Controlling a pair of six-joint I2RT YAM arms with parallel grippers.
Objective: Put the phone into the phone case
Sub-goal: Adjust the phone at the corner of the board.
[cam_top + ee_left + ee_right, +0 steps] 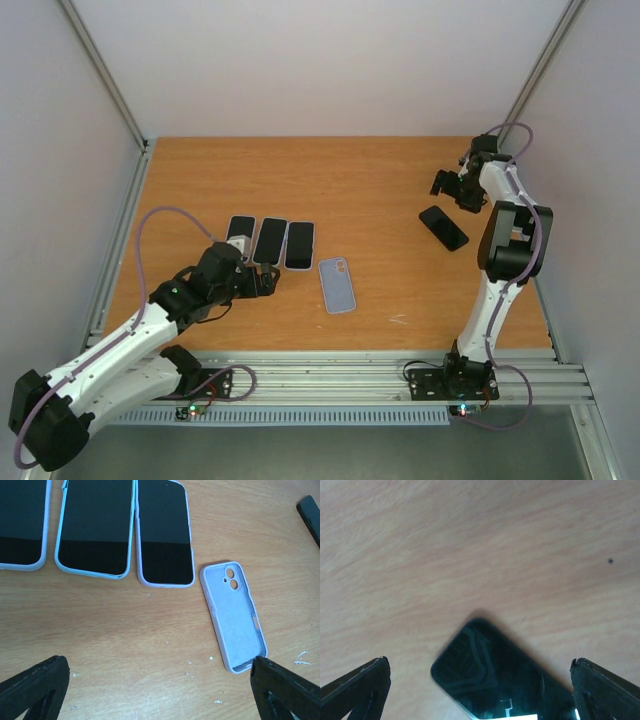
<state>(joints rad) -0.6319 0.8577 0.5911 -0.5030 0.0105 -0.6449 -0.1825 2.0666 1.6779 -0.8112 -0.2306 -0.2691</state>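
A: Where do we have the bare black phone (443, 227)?
B: Flat on the wooden desk (360, 180), far right side, lying at an angle. Nothing grips it.
A: Right fingers (605, 690)?
B: Spread wide, hovering right over it. In our right wrist view one rounded corner of the phone (492, 675) sits between the two tips, blurred. We can't tell whether the tip on the right of that view touches it.
A: And the pale lilac silicone phone case (337, 285)?
B: Empty, open side up, camera cutout at the far end. It lies mid-desk, well apart from the phone, just right of the row of three dark-screened phones in pale cases (270, 240).
A: Left fingers (35, 685)?
B: Also wide, holding nothing, well above the desk near that row. In our left wrist view the near end of the case (233, 616) sits just beside one tip. They aren't in contact.
A: Anything odd in the row?
B: The middle phone's case looks lifted at one near corner.
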